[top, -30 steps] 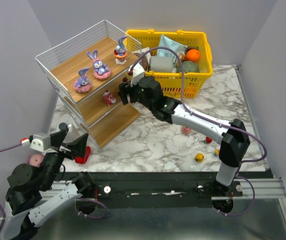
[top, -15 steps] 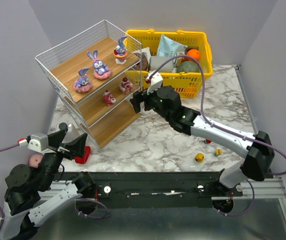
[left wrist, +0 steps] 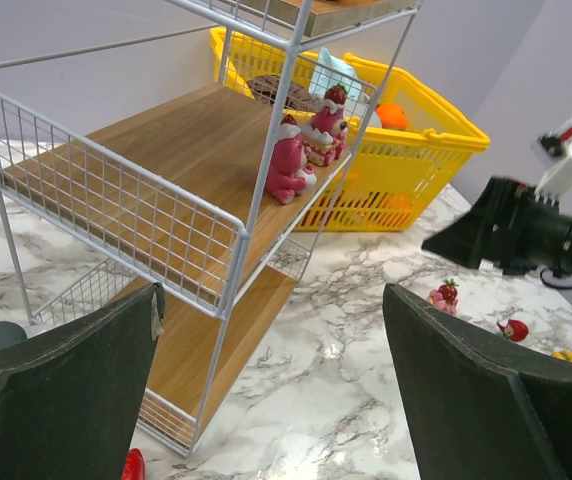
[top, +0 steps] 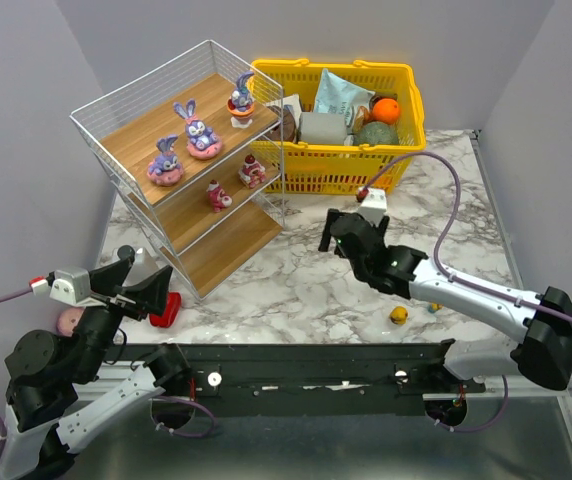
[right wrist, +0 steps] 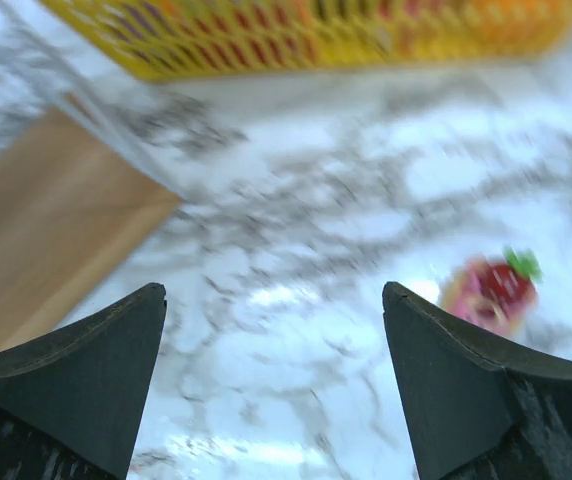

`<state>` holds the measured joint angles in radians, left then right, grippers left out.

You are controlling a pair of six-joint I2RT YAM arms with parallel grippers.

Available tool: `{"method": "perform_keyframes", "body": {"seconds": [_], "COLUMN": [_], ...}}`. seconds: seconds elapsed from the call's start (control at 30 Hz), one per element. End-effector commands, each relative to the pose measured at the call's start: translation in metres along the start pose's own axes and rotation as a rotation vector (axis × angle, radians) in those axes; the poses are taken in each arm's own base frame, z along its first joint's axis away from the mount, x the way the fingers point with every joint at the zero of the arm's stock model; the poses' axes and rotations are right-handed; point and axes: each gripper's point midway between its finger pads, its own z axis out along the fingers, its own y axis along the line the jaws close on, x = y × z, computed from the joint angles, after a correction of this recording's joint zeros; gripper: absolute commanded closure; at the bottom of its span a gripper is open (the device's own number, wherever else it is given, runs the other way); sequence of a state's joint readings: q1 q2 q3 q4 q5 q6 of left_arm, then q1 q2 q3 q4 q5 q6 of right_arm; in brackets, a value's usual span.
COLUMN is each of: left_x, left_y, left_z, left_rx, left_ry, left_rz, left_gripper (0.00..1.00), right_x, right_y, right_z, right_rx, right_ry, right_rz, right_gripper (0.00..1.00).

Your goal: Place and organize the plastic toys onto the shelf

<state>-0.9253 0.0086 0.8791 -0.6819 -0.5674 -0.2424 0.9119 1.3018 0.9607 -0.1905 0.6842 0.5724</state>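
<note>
The pink strawberry-topped figure (right wrist: 491,290) looks light, hard and glossy, apt to squirt from a pinch, so low across its round base seems the safest hold. It lies mid-counter (right wrist: 296,230) near the right gripper (right wrist: 274,295), whose fingers stand wide apart. The top view hides it under the right arm (top: 446,285), yet shows a yellow piece (top: 398,316) by the near edge and bunnies (top: 198,130) on the shelf (top: 131,135) at the far left corner. The left gripper (left wrist: 271,295) has its fingers spread, holding nothing.
</note>
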Motion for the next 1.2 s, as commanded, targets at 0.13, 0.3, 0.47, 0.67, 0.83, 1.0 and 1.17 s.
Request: {"method": "perform_keyframes", "body": {"seconds": [0.13,0.3,0.47,0.67,0.83,1.0,1.17], "left_x": [-0.021,-0.022,-0.023,-0.026,-0.027,-0.025,-0.024], "left_y": [0.010,0.010,0.010,0.011,0.012,0.013,0.016], "left_z": [-0.026,-0.026,-0.026,-0.027,-0.027,-0.028,-0.029], "left_rx": [0.036,0.036,0.032,0.029,0.028,0.026,0.015], "left_ry": [-0.105,-0.103,-0.102,-0.103,-0.107,-0.107,-0.104], "left_rz": [-0.093,-0.094,-0.091,-0.085,-0.086,-0.086,-0.084], "left_gripper": [0.01,0.01,0.01,0.01,0.01,0.01,0.01], "right_x": [0.092,0.113,0.119,0.124,0.120,0.122,0.123], "right_y": [-0.124,-0.134,-0.136,-0.147,-0.145,-0.141,-0.148], "right_z": [-0.009,0.008,0.031,0.044,0.060,0.072,0.066], "right_rx": [0.471,0.548,0.558,0.599,0.569,0.544,0.558], "right_ry": [0.122,0.171,0.201,0.209,0.200,0.210,0.178], "right_rz": [0.229,0.205,0.183,0.194,0.167,0.162,0.200], "right_gripper": [0.06,0.06,0.07,0.10,0.17,0.29,0.53]}}
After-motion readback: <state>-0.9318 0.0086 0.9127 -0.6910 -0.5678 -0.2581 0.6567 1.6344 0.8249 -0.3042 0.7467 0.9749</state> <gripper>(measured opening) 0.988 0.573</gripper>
